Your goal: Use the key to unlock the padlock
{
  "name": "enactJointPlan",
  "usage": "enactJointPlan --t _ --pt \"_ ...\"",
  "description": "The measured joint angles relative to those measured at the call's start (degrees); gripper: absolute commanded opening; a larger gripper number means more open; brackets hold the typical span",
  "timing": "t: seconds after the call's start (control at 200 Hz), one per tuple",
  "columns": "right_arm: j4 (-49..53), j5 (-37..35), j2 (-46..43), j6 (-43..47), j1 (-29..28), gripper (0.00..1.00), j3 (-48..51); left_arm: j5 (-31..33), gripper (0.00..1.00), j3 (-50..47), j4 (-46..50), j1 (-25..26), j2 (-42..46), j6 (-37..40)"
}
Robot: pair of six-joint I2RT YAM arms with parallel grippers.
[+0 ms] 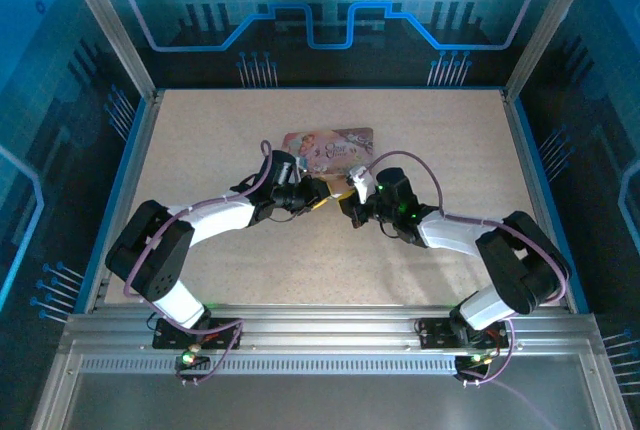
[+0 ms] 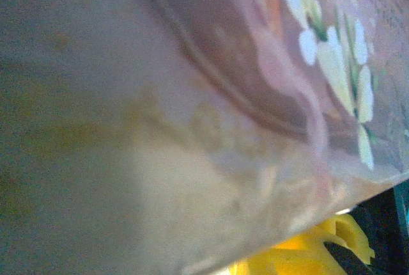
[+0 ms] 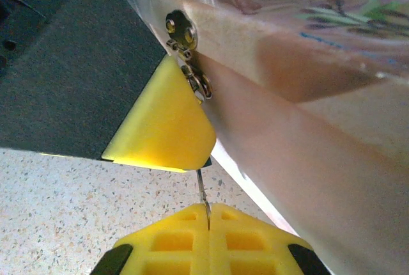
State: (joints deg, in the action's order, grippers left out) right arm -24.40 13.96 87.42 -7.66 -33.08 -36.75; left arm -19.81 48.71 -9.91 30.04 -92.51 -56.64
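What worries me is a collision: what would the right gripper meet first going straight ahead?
Probably the yellow fingertip of the left gripper: the key pinched in the right gripper nearly reaches it. The box clasp lies beside it; depth is unclear.

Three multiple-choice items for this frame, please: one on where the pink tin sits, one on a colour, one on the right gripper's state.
1. Where is the pink tin box?
A. Mid-table, just beyond the left gripper and right gripper
B. At the near left corner
C. On an arm's base

2. What colour are the gripper fingers?
A. Red
B. Yellow
C. White

3. How do the right gripper's jaws stand?
A. Wide open
B. Shut on a thin metal sliver, apparently the key
C. Shut on the tin

1 A: the top view shows it there.
2 B: yellow in both wrist views.
3 B: the sliver rises from between closed pads.
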Motion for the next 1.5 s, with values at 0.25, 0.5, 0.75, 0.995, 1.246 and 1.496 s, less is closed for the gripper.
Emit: enactJointPlan --t 0.25,0.5,0.75,0.995,1.246,1.496 --pt "-2.6 1.1 3.6 -2.4 -0.3 0.0 -1.0 1.8 0.09 0.0 1.3 -0.4 -0.1 0.0" --pt "-4.3 1.0 3.8 -4.2 -0.3 0.0 -0.3 2.2 0.09 0.0 1.1 -0.4 -0.1 -0.3" --pt "-8.7 1.1 3.8 -5.9 -0.3 0.0 2.1 1.9 0.09 0.0 1.0 -0.3 -0.1 -0.5" --pt "-11.7 1.4 5.2 -7.9 -0.3 0.0 2.4 2.2 0.09 0.0 0.3 -0.3 -0.1 -1.8" --pt "-14.7 2.9 8.1 -8.4 -0.3 0.0 2.3 2.4 0.09 0.0 0.6 -0.4 -0.1 -1.9" --pt "-14.8 3.3 8.0 -8.1 0.2 0.0 2.4 2.4 0.09 0.2 0.6 -0.4 -0.1 -1.8"
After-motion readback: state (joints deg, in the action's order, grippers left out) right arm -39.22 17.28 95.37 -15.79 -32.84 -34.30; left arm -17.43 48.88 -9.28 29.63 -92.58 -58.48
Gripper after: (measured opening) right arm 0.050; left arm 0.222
